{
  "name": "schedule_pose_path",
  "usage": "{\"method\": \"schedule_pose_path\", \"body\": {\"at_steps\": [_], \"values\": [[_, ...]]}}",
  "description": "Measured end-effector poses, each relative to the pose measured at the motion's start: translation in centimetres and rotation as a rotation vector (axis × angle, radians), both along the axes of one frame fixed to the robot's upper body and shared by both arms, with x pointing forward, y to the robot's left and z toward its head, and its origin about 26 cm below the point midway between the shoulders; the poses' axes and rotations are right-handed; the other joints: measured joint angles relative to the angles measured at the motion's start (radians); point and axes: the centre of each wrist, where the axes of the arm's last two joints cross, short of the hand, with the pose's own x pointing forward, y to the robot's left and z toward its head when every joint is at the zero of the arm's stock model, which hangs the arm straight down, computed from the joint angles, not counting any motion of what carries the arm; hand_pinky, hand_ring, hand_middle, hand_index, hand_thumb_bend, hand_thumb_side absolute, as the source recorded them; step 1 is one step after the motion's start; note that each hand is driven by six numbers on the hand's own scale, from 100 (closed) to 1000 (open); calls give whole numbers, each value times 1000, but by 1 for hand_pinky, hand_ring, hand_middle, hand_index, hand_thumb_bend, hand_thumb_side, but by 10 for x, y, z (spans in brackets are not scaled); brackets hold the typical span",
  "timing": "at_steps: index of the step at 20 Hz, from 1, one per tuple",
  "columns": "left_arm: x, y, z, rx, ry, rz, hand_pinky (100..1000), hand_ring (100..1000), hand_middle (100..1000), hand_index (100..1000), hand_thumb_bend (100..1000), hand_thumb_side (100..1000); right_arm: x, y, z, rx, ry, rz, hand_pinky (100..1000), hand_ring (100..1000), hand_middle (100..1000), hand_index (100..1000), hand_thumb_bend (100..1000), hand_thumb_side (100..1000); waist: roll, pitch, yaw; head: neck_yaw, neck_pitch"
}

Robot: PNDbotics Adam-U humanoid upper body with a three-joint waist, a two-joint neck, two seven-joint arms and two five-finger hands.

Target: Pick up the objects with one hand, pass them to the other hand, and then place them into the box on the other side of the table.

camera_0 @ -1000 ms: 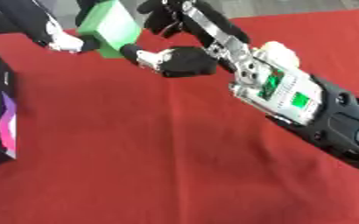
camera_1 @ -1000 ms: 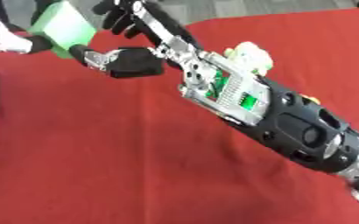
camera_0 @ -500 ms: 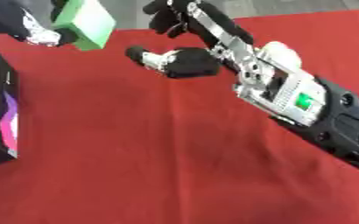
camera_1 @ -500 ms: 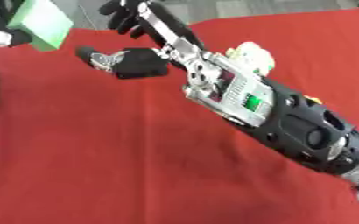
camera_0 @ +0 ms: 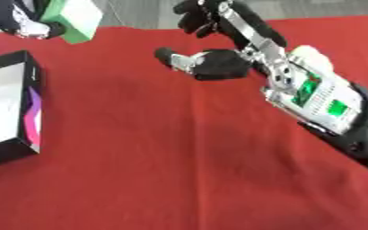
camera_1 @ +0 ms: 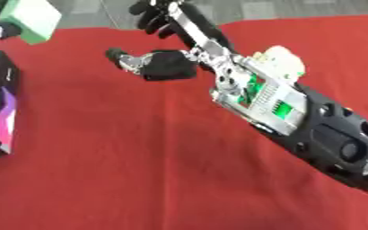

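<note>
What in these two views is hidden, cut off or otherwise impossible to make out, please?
- Left hand: cut by the top-left corner in both views; how it grips the green block is partly hidden behind the block.
- Box: its left side runs off the frame edge, so its contents cannot be judged.

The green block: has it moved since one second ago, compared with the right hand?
Yes. The green block, held in the left hand, has moved left, away from the right hand, toward the side where the black box lies.
</note>
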Motion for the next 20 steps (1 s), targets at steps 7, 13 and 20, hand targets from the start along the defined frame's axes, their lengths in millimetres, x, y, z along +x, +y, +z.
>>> {"method": "schedule_pose_path", "body": {"at_steps": [7,13,20], "values": [[9,40,-15,-3,21,107,796,652,428,387,100,340,0,-3,-1,-6,-1,-15,746,725,657,786,485,347,0,0,7,54,-5],[16,71,-27,13,24,220,794,656,436,394,109,357,0,-3,-2,-17,-5,-15,747,726,658,786,487,345,0,0,6,76,-10],[22,106,-45,-5,8,328,793,654,446,389,100,350,0,-5,-5,-21,3,-23,747,724,658,782,492,344,0,0,5,92,-17]]}}
